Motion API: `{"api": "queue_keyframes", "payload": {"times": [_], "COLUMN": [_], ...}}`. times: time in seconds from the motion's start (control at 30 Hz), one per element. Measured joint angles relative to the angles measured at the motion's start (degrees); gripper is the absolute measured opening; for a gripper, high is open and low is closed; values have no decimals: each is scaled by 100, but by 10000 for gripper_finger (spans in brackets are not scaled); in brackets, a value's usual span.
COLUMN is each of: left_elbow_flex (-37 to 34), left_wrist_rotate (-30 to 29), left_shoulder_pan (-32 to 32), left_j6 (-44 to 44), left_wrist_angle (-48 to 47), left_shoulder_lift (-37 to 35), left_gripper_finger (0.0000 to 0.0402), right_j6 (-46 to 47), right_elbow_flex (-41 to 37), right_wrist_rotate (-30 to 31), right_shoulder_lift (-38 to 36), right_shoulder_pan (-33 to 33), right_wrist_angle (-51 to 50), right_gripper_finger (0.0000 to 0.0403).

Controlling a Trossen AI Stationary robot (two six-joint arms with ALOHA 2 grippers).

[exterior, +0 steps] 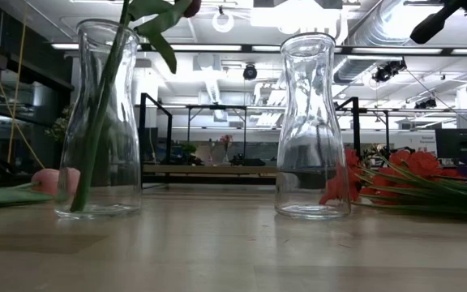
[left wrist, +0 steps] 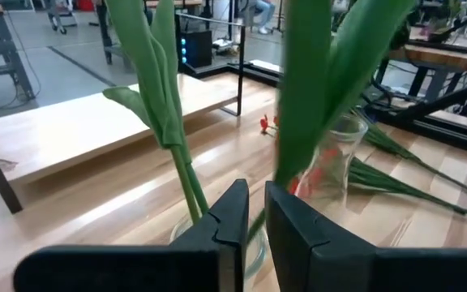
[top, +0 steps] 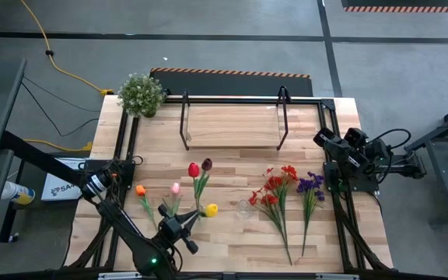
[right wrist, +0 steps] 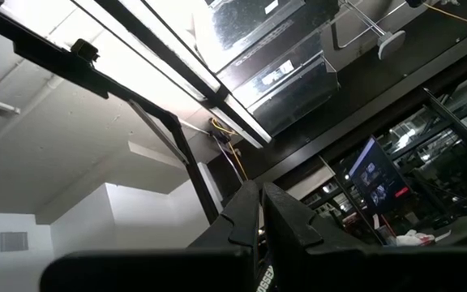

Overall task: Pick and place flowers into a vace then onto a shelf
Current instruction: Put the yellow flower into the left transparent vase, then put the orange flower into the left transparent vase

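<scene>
High view: left gripper point(top: 182, 226) low over the front vase, pinching a tulip stem point(top: 200, 191); right gripper point(top: 323, 139) parked beside the shelf point(top: 232, 124), red sprays point(top: 274, 190) ahead. Low view: stem inside left vase point(exterior: 97, 122), second vase point(exterior: 313, 126) empty. Left wrist: fingers point(left wrist: 232, 215) nearly together around stem. Right wrist: fingers point(right wrist: 246, 212) pressed together.

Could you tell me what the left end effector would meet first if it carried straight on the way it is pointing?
Probably the green stems standing in the near vase, right ahead of the left end effector. The second vase stands farther along; depth is uncertain.
</scene>
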Motion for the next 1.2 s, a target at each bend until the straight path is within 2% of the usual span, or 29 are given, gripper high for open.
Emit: {"api": "queue_keyframes", "payload": {"times": [0.43, 0.6, 0.77, 0.97, 1.2], "left_elbow_flex": [142, 482, 926, 1497, 1975], "left_wrist_rotate": [453, 985, 1882, 3490, 5059], "left_shoulder_pan": [-272, -431, -569, -601, -597], "left_j6": [1, 1, -2, -53, -916], "left_wrist_angle": [-141, -488, -720, -802, -941], "left_shoulder_lift": [0, 0, 0, -2, -2], "left_gripper_finger": [79, 79, 79, 79, 79], "right_j6": [2, 2, 0, -4, -15], "right_elbow_flex": [0, 0, 0, 0, 0], "right_wrist_rotate": [0, 0, 0, -20, -39], "right_shoulder_lift": [0, 0, 0, -1, -1], "right_shoulder_pan": [1, 1, 1, 0, -1], "right_wrist_angle": [1, 0, 2, 1, 0], "right_gripper_finger": [12, 12, 12, 12, 12]}}
